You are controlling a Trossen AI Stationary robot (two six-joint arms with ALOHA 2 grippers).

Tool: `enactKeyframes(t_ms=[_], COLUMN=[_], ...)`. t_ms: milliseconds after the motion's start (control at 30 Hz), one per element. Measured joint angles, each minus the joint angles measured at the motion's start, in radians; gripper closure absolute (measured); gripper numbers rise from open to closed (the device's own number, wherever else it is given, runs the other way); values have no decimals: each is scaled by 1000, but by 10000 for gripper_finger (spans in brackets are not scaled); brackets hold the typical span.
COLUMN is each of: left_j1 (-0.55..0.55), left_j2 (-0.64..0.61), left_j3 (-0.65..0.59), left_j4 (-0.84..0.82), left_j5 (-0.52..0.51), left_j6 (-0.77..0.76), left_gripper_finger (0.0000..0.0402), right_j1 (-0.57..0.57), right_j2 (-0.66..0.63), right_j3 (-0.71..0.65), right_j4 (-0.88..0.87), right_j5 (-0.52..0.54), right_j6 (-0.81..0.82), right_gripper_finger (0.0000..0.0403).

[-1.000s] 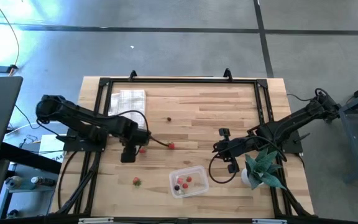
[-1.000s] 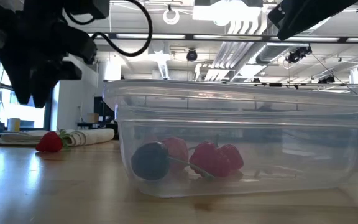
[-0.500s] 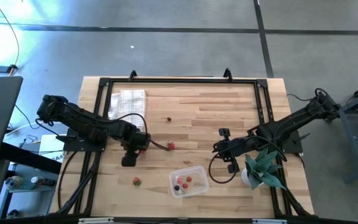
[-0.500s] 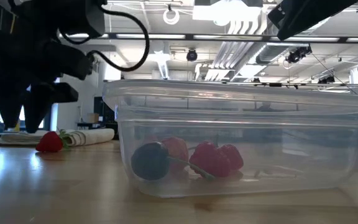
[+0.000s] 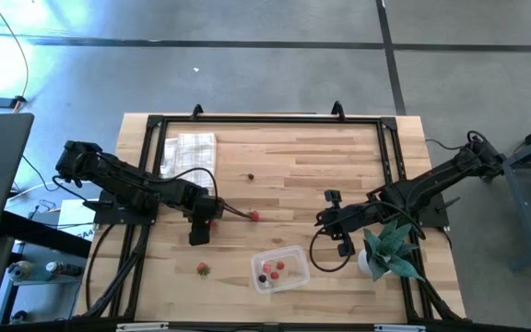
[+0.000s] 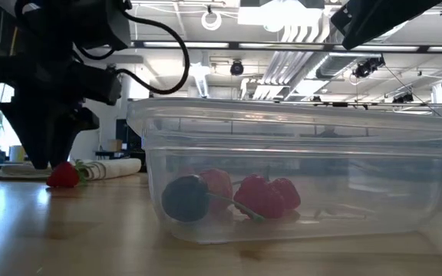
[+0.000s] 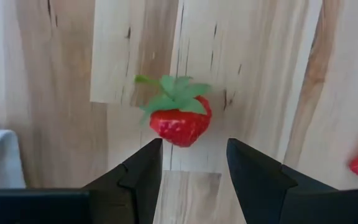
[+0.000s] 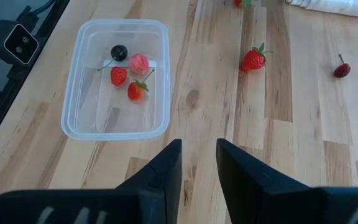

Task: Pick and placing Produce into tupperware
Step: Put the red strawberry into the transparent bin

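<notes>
Nearest the front edge sits the small clear plastic rectangular tupperware [image 5: 279, 268], and four pieces lie in it: a dark round berry [image 8: 119, 52], a pale pink one and two small red ones. To its left on the pale wooden table [image 5: 321, 175] lies one loose red strawberry with a green top [image 5: 202, 269], well apart from the container.

A little farther in, the left gripper [image 5: 198, 232] hangs low over the boards, fingers parted with nothing between them. Its wrist camera shows a red, green-capped strawberry [image 7: 179, 118] lying just ahead of the open tips, centred on the gap. I judge this the approach step of a pick: the next move calls for easing forward and down until the fingers straddle the fruit, then closing gently. Which loose berry this is on the table, I can't say for sure from above.

Right of that, another red piece [image 5: 254, 217] lies mid-table. The right gripper [image 5: 332, 219] waits at the right side, fingers apart and empty, beside a teal spiky potted plant [image 5: 387, 249].

Farthest back lie a tiny dark berry [image 5: 252, 176] and a white checked folded cloth [image 5: 189, 150].
</notes>
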Motion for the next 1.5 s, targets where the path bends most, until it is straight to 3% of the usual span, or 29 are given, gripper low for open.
enactKeyframes(t_ms=[400,1500], left_j1=[0,47], left_j2=[104,105], left_j3=[3,0], left_j4=[38,168], left_j5=[0,-52], left_j6=[0,139], left_gripper_finger=[231,231], right_j1=[0,0], right_j2=[0,0], right_j3=[0,0], right_j4=[0,0], right_j5=[0,0], right_j6=[0,0], right_gripper_finger=[313,313])
